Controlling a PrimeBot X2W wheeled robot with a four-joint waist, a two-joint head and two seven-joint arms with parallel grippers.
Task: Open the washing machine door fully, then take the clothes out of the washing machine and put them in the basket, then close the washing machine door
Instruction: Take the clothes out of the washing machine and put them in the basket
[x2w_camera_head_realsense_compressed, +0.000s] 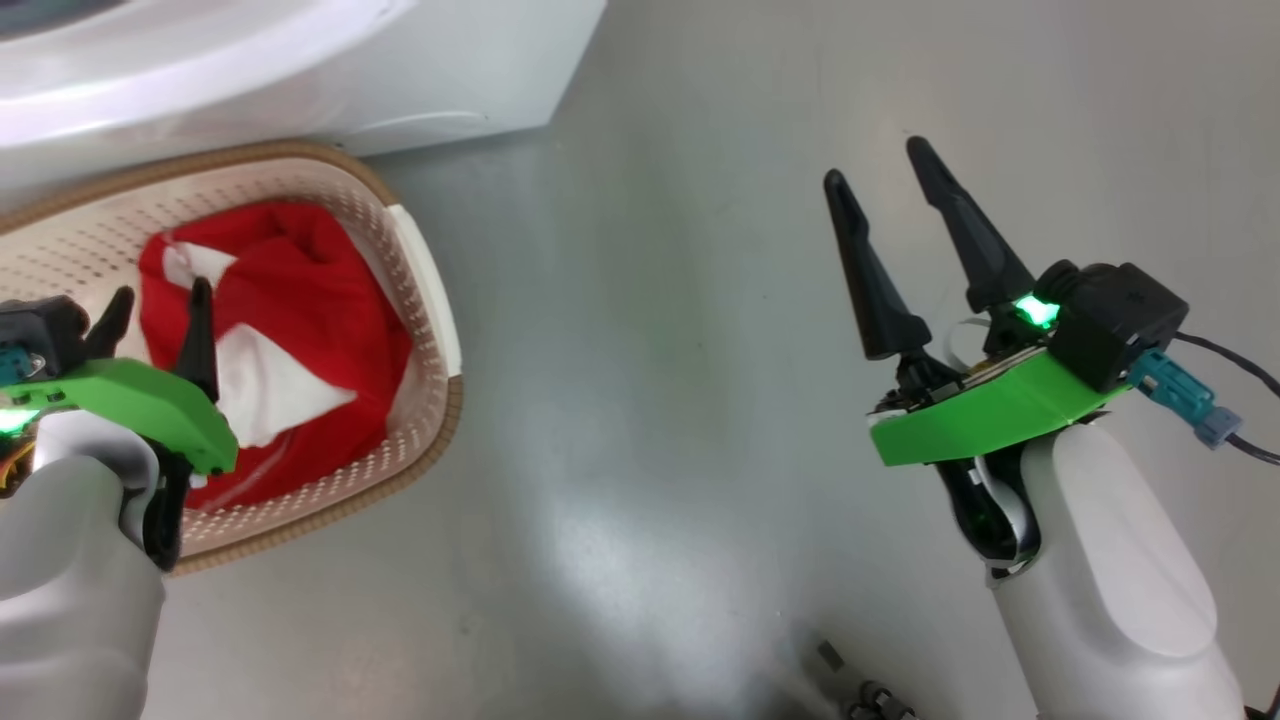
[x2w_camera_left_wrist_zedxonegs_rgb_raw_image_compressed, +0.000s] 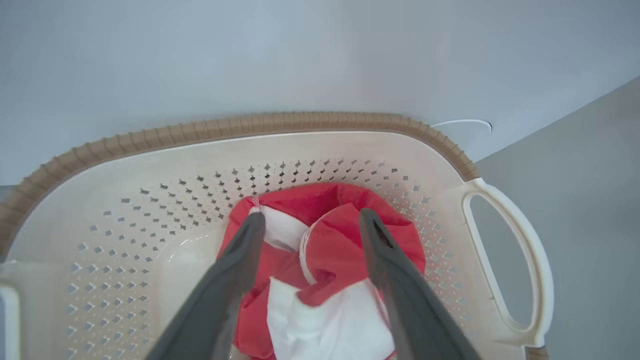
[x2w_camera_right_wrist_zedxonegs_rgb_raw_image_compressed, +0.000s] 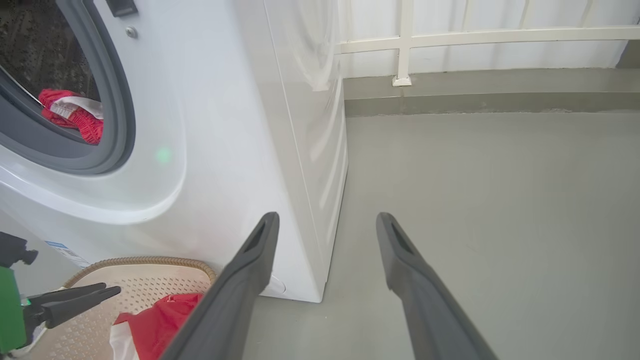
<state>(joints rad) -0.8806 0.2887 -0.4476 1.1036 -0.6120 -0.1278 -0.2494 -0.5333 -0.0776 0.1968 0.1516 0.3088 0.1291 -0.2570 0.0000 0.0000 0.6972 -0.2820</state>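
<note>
- Leaving laundry behind looks the main risk: a crumpled red-and-white bundle of cloth lies in the dark drum, behind the grey rubber-rimmed round mouth of the big white boxy washing machine, at the upper left of the right wrist view. Closing up now would trap it.
- The soft bright red garment with white panels lies heaped inside the small cream perforated plastic basket, at the left of the head view, just in front of the machine's foot.
- The left gripper hangs above that heap, its two long dark fingers spread apart and grasping nothing. A loose fold might catch a tip when the arm lifts and be dragged over the brown woven-look rim.
- The right gripper is at the right of the head view, over the bare grey floor, with its fingers parted wide and empty.
- The floor looks smooth and glossy and the basket light, so a knock could slide it.
- The cloth is limp and creased, the machine's shell hard and curved, and the basket's walls are dotted with small holes.
</note>
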